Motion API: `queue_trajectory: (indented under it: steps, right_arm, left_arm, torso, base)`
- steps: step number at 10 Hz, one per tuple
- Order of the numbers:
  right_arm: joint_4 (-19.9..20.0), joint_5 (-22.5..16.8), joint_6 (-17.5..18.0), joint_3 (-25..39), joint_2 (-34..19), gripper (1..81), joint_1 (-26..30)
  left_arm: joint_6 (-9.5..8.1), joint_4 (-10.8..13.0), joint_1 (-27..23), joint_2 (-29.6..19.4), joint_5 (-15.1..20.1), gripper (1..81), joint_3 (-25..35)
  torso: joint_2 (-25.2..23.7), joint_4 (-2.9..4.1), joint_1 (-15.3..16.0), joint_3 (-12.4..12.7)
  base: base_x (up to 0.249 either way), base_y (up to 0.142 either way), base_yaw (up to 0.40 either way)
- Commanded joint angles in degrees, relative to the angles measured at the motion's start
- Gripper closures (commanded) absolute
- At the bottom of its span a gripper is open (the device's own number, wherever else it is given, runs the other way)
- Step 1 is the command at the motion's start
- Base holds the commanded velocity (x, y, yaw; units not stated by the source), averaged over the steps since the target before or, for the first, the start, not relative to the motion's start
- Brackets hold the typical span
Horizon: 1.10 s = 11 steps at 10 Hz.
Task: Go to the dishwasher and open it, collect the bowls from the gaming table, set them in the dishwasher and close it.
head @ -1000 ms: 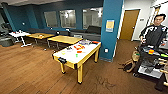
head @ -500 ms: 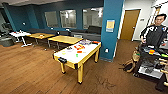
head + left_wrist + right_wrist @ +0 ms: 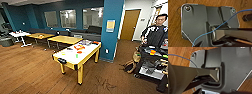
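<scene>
Floor (image 3: 30,72) of wood planks spans the room, and blue walls (image 3: 32,15) with windows close the far side. Gaming bench (image 3: 88,51), white-topped with a yellow rim, stands mid-room just beside a blue pillar (image 3: 111,30). Two plain yellow tables (image 3: 65,39) stand behind it. A person (image 3: 155,37) with a control rig stands at the right, near a cluttered cart (image 3: 152,62).

Bowls (image 3: 79,52) sit on the bench top: small coloured rounds, orange, green and pale, scattered around the middle. Their count cannot be told. Flat items lie at the far end.

Step in hand, as judged: driving toward the bench.
- Approach the near long side squarely.
- Stop clear of the yellow legs.
- Keep well apart from the cart and person.

Pincer state on both arms: cannot tell; wrist views show the robot's own plates above the floor.
</scene>
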Motion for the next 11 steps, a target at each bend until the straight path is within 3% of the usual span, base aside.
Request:
queue_trajectory:
  steps: [1,7,11]
  right_arm:
    - [-0.7,-2.5,-0.3,0.5,0.1,1.0,2.4]
    - [-1.2,-2.5,-0.3,0.5,0.3,1.0,2.4]
    - [-1.2,-2.5,-0.3,0.5,0.4,1.0,2.3]
  left_arm:
    - [0.07,-0.4,-2.5,-0.3,3.0,1.0,0.3]
    - [0.07,-0.4,-2.3,-0.4,3.0,1.0,0.3]
    - [0.07,-0.5,-2.3,-0.4,3.0,1.0,0.2]
  torso:
    - [0.0,0.0,0.0,0.0]
    - [0.0,0.0,0.0,0.0]
    - [0.0,0.0,0.0,0.0]
  base:
    - [0.098,0.0,0.0]
    - [0.092,0.0,0.0]
    - [0.079,0.082,0.0]
